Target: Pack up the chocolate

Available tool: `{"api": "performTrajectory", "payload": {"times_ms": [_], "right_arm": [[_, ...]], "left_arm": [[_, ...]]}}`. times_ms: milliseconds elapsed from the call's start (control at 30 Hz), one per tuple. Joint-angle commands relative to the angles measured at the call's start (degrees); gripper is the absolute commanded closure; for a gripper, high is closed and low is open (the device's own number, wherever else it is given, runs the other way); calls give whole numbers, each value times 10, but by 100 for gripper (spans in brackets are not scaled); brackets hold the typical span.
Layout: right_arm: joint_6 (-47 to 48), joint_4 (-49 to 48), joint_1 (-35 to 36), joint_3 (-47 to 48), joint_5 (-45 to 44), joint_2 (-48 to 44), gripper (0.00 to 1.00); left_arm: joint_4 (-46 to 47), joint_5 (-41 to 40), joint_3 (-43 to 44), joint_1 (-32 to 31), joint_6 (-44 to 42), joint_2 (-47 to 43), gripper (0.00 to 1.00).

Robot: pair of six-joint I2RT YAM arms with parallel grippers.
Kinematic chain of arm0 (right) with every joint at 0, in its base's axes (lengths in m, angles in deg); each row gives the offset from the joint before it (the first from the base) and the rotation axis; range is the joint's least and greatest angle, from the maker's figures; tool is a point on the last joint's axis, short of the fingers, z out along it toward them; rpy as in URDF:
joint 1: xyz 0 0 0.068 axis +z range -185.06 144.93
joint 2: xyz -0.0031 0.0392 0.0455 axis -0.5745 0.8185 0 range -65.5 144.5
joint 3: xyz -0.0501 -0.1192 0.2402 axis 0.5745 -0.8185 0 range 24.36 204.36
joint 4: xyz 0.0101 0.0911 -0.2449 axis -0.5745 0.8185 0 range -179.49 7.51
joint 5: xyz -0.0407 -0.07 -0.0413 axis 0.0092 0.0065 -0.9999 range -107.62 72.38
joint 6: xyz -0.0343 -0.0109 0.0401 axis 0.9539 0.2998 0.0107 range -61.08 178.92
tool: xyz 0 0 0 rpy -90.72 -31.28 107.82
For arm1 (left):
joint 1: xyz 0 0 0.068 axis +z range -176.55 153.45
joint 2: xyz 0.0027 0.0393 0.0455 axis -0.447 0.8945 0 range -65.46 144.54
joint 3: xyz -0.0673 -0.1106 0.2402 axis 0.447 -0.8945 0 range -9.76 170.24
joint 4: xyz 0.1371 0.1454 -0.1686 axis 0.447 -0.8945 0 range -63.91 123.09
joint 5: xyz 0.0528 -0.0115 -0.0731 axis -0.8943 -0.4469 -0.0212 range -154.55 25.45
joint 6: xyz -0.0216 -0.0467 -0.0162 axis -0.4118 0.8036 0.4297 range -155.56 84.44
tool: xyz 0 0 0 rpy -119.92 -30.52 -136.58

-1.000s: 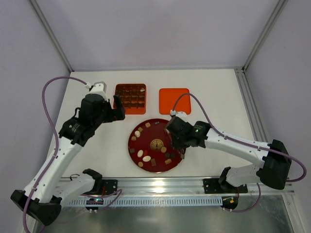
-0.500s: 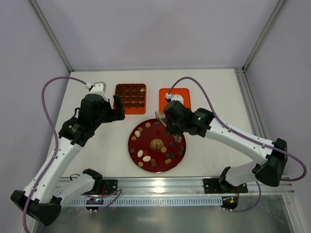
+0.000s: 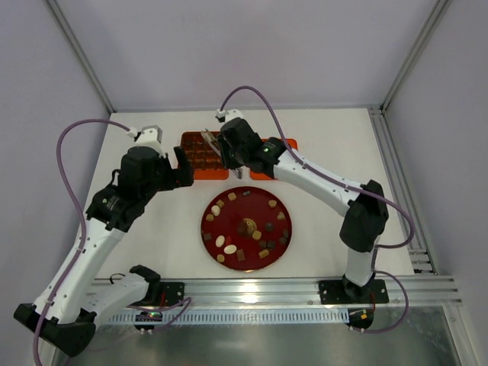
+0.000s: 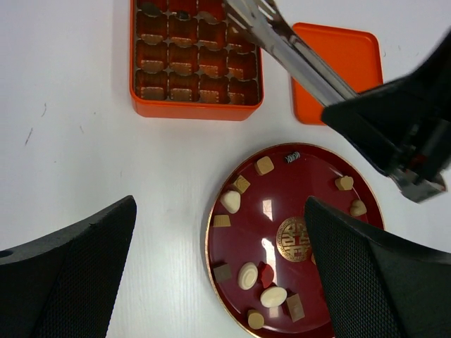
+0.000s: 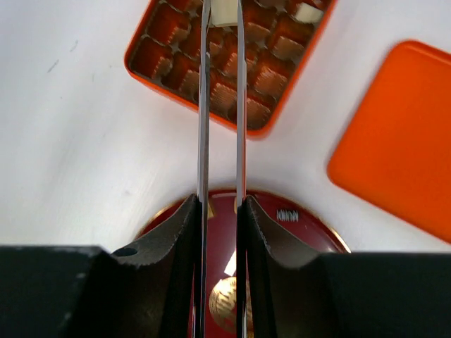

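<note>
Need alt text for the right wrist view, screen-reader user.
The right tool grips metal tongs whose tips appear to pinch a pale chocolate piece over the orange compartment box. An orange lid lies to the right, apart from the box; part of the red plate shows below.

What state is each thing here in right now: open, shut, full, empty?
Box: open, mostly unfilled.
Lid: off, flat beside the box.
Plate: holds many loose chocolates.
Tongs: pinching a cream piece over the box.
Left gripper: jaws wide open, empty.
Right gripper: jaws shut on the tongs.
</note>
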Motion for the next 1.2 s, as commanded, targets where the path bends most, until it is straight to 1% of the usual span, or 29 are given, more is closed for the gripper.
{"api": "performTrajectory", "payload": {"times_ms": [0,67,200,300,433,967,1033,1167], "right_arm": [[44,-88,1,74,36,55,77],[47,-103,1,106,49,97,77],[47,-128,3,137,67,145,77],[42,-124,2,160,70,176,77],[42,-144,2,149,74,186,78],[53,-129,2,188,70,237,76],[54,-130,1,185,67,237,73],[55,-133,2,178,64,239,73]], "left_arm": [[-7,-21,32,2,-6,-17,0],[-16,-25,37,2,-5,-21,0],[-29,-35,48,2,-6,-31,0],[-42,-44,57,2,-10,-37,0],[-47,-48,58,2,-12,-43,0],[-50,-48,53,2,-11,-43,0],[-50,-47,53,2,-12,-43,0],[-47,-46,51,2,-11,-42,0]]}}
